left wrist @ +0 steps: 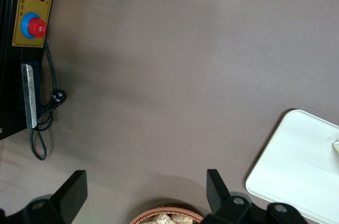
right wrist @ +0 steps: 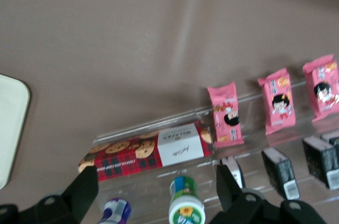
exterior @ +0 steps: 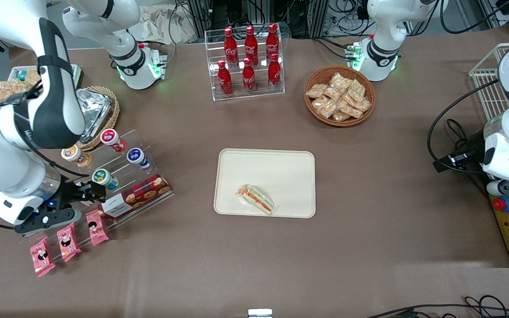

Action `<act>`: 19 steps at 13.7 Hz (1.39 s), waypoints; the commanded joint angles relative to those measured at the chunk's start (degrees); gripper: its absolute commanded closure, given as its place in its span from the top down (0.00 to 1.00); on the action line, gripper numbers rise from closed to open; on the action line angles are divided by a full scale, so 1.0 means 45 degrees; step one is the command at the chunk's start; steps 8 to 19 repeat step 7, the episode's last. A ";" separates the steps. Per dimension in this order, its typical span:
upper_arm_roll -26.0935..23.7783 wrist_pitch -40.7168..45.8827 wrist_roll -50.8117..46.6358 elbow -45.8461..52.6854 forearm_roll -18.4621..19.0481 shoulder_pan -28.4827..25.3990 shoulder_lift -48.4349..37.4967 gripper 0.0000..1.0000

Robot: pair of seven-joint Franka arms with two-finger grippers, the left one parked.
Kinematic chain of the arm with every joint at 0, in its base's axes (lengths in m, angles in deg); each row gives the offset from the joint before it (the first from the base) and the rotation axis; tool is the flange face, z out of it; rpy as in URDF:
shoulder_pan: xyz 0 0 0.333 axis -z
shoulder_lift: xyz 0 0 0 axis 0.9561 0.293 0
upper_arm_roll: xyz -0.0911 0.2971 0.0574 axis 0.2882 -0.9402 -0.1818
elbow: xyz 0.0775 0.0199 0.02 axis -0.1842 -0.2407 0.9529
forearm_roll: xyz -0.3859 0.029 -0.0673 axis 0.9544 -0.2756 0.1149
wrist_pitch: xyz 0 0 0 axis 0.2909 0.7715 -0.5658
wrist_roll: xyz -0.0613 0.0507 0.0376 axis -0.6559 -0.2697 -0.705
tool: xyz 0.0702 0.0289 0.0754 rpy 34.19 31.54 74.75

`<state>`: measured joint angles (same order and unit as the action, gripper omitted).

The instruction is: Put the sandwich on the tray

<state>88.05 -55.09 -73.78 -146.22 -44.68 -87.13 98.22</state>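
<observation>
Though partly cut off, gripper (exterior: 90,191) spread above rack; sandwich (exterior: 255,199) on tray (exterior: 281,164).

sandwich (exterior: 255,199): clear-wrapped wedge, lying flat on tray | tray (exterior: 281,168): cream, rectangular, mid-table

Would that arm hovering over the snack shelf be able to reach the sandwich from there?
Probably yes. The gripper is open over the clear shelf, and only bare table separates it from the sandwich lying wrapped on the tray.
</observation>
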 commanded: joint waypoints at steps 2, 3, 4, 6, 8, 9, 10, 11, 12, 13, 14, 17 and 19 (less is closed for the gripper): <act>-0.0044 0.2692 -0.1407 0.1304 -0.1716 0.1503 -0.0326 0.99; 0.0033 0.3048 -0.1546 0.1579 -0.1601 0.1527 -0.0326 0.99; 0.0092 0.3322 -0.1586 0.1639 -0.1483 0.1547 -0.0345 0.99; 0.0287 0.3753 -0.1683 0.1795 -0.1113 0.1567 -0.0423 0.99; 0.0288 0.4025 -0.1723 0.1912 -0.0782 0.1567 -0.0443 0.99; 0.0288 0.4025 -0.1723 0.1912 -0.0782 0.1567 -0.0443 0.99; 0.0288 0.4025 -0.1723 0.1912 -0.0782 0.1567 -0.0443 0.99; 0.0288 0.4025 -0.1723 0.1912 -0.0782 0.1567 -0.0443 0.99; 0.0288 0.4025 -0.1723 0.1912 -0.0782 0.1567 -0.0443 0.99; 0.0288 0.4025 -0.1723 0.1912 -0.0782 0.1567 -0.0443 0.99; 0.0288 0.4025 -0.1723 0.1912 -0.0782 0.1567 -0.0443 0.99; 0.0288 0.4025 -0.1723 0.1912 -0.0782 0.1567 -0.0443 0.99; 0.0288 0.4025 -0.1723 0.1912 -0.0782 0.1567 -0.0443 0.99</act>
